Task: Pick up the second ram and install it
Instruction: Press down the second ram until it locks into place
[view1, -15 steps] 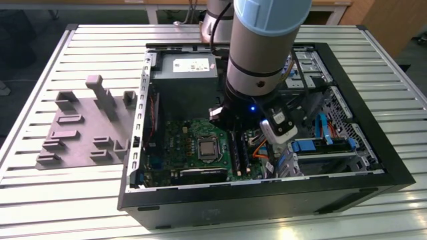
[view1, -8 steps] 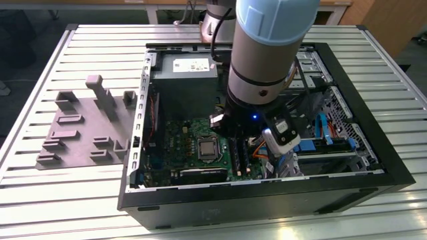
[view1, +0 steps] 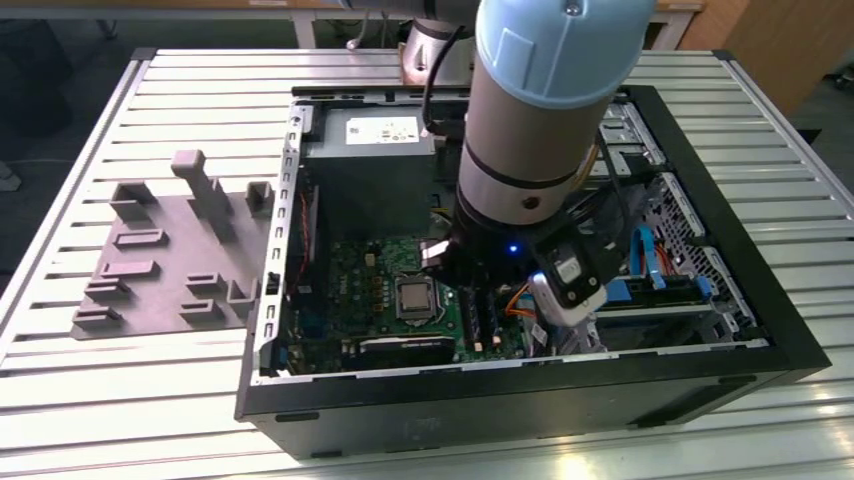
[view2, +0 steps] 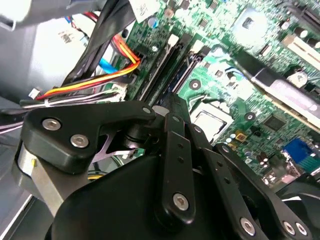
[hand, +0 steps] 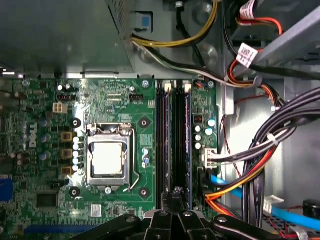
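While the gripper (hand: 175, 197) hovers over the motherboard slots (hand: 174, 140) (inside the open case (view1: 747, 330)), its jaws seem nearly together.

The arm (view1: 534, 120) was a thick silvery-grey tube capped with a pale blue rounded joint cover, a dark band ringing its lower part above a black wrist section where a small blue light glowed, and a black cable ran along its side. Near the wrist sat a boxy black-and-silver camera housing (view1: 577, 278). In both wrist views the gripper (view2: 172, 112) was matte black, built of flat link bars pivoting on round silver screws, with a rounded black knuckle plate carrying two such screws and a pale metal bracket beneath it.
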